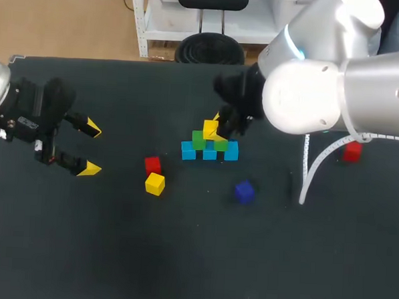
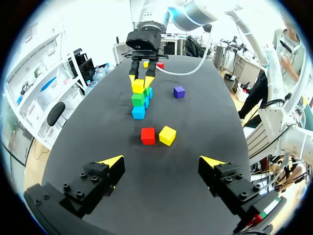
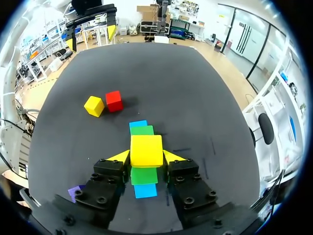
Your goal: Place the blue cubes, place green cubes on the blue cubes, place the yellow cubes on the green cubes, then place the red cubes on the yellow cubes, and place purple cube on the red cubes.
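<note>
On your tabletop [image 1: 114,252] the base looks done: three blue cubes [image 1: 209,153] sit in a row near the middle, with two green cubes [image 1: 198,140] on top. Your right end effector [image 3: 145,157] is clenched on a plain, square-edged yellow cube [image 3: 145,147] at the green layer, so I judge the yellow tier is under way. Your left end effector [image 1: 91,148] hangs spread and empty at the left. Left to stack are two more yellow cubes [image 1: 155,183], two red cubes [image 1: 152,164] and the purple cube [image 1: 244,191].
</note>
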`<state>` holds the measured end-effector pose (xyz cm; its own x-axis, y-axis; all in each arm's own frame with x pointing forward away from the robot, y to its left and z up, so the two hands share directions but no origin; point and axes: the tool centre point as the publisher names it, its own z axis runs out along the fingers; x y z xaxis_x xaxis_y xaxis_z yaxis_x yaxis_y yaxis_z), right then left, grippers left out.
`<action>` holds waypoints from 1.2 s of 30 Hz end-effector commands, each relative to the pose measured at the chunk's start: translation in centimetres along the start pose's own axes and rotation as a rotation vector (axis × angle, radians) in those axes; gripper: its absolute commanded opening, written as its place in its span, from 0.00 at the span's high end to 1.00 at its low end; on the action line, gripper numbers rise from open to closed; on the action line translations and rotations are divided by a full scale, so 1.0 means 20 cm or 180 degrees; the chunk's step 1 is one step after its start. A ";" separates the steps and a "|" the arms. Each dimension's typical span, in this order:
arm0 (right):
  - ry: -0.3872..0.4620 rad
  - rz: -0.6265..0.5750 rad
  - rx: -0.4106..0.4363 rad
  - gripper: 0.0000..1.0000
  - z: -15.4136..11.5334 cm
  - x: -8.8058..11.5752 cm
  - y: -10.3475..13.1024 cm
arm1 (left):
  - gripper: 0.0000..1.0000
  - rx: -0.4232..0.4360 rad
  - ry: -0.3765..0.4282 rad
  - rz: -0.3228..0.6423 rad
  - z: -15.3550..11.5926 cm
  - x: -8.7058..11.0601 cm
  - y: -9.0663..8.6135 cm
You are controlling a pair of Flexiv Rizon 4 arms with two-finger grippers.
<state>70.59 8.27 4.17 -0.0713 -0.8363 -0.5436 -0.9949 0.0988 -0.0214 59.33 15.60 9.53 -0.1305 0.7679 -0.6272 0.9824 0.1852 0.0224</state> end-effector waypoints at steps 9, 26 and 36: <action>0.0004 0.0008 -0.0011 0.56 0.00 0.00 -0.01 | 0.00 0.0003 -0.0008 0.0007 0.00 0.01 0.01; -0.0107 0.0089 0.0181 0.00 -0.15 0.01 0.00 | 0.00 0.0003 -0.0008 0.0007 0.00 0.01 0.01; -0.0236 0.0119 0.0279 0.00 -0.31 0.08 0.03 | 0.00 0.0003 -0.0008 0.0007 0.00 0.01 0.01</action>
<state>70.61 4.88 7.90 -0.1034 -0.7969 -0.5952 -0.9832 0.1726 -0.0603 59.33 15.60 9.53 -0.1305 0.7679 -0.6272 0.9824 0.1852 0.0224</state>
